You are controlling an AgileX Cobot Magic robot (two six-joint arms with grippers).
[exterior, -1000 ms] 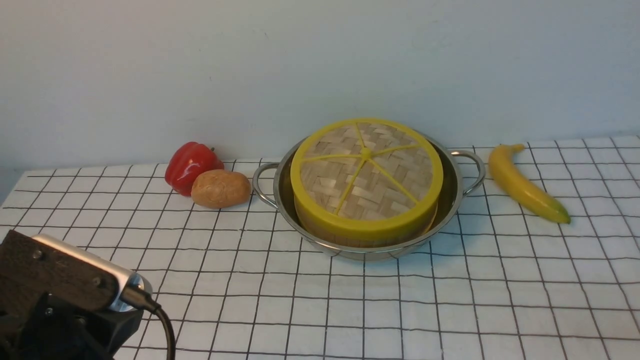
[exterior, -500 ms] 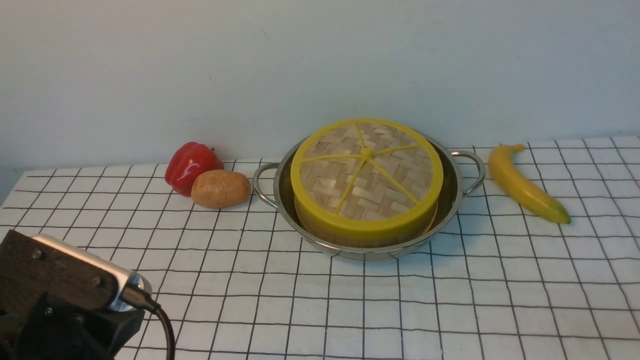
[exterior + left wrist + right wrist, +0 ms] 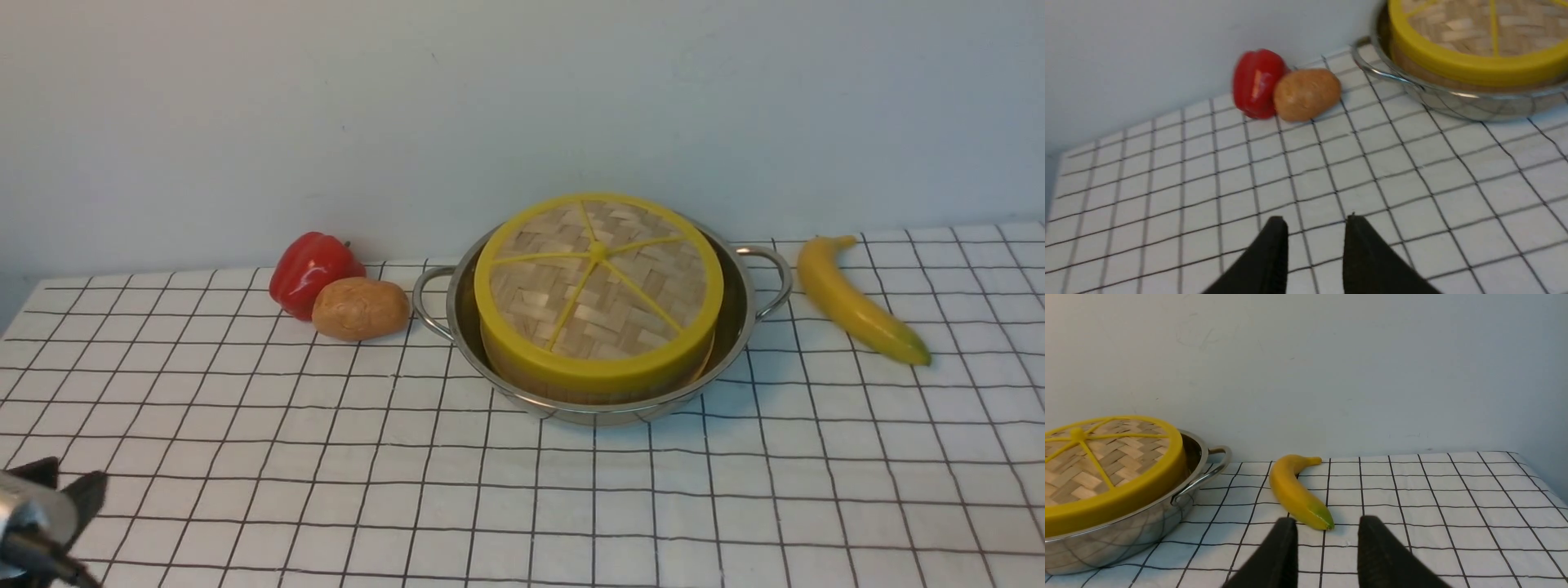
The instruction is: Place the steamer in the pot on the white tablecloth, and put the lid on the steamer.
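Note:
The pot (image 3: 739,327) stands on the white tablecloth (image 3: 571,506) at the middle back. The steamer (image 3: 571,390) sits inside it; only its bamboo wall shows. The lid (image 3: 598,282) lies flat on top of the steamer and hides the contents. My left gripper (image 3: 1314,223) is open and empty, high over the cloth, well short and left of the pot (image 3: 1453,102) and lid (image 3: 1474,32). Only a bit of the left wrist (image 3: 37,514) shows in the front view. My right gripper (image 3: 1327,523) is open and empty, right of the pot (image 3: 1126,535) and lid (image 3: 1098,465).
A red pepper (image 3: 310,269) and a potato (image 3: 359,308) lie just left of the pot's left handle. A banana (image 3: 857,302) lies right of the pot; its green tip (image 3: 1323,516) is just beyond my right fingertips. A wall stands close behind.
The left arm has moved up and left, to the lower-left corner of the front view. Pot, steamer and lid have not moved.

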